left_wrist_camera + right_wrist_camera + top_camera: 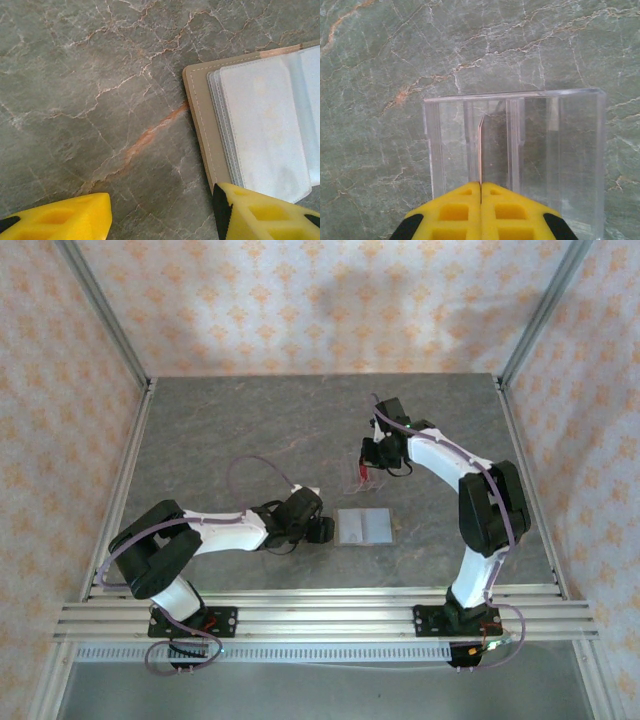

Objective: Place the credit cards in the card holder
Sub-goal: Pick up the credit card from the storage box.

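This is a robotics lab test cell: a grey marble-look tabletop (250,420) is boxed in by aluminium frame posts (105,315) and orange-patterned wall panels (330,300), with a white left arm (200,530) and right arm (470,490) bolted to aluminium rails (320,615) at its near edge.

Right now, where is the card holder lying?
In the top view the card holder lies open between the two arms, just right of the left gripper, with the clear rack beyond it.
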`<state>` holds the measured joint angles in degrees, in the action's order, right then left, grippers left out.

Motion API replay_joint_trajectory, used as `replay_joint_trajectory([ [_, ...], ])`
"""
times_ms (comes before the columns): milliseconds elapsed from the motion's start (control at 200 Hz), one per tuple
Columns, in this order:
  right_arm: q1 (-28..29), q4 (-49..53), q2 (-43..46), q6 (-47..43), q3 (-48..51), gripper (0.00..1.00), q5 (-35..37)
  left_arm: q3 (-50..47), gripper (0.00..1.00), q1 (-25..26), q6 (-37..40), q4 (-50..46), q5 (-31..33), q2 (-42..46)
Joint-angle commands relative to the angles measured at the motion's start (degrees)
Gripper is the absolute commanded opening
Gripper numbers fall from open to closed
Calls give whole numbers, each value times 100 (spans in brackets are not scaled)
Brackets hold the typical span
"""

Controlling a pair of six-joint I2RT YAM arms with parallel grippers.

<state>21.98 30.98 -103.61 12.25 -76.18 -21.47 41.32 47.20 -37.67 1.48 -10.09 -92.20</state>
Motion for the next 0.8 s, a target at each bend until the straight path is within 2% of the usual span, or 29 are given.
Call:
replay_joint_trajectory([
  [0,18,251,353,57,30,0,407,255,58,-43,-74,51,-107,-224],
  [415,-219,342,144,249,84,0,-49,1268,59,-193,110,-993,-374,-183],
  [676,-256,427,191,389,141,0,-319,2096,59,-450,131,-1430,-678,-547],
  [791,-275,498,184,372,137,0,-380,2598,52,-618,87,-1564,-883,-787],
])
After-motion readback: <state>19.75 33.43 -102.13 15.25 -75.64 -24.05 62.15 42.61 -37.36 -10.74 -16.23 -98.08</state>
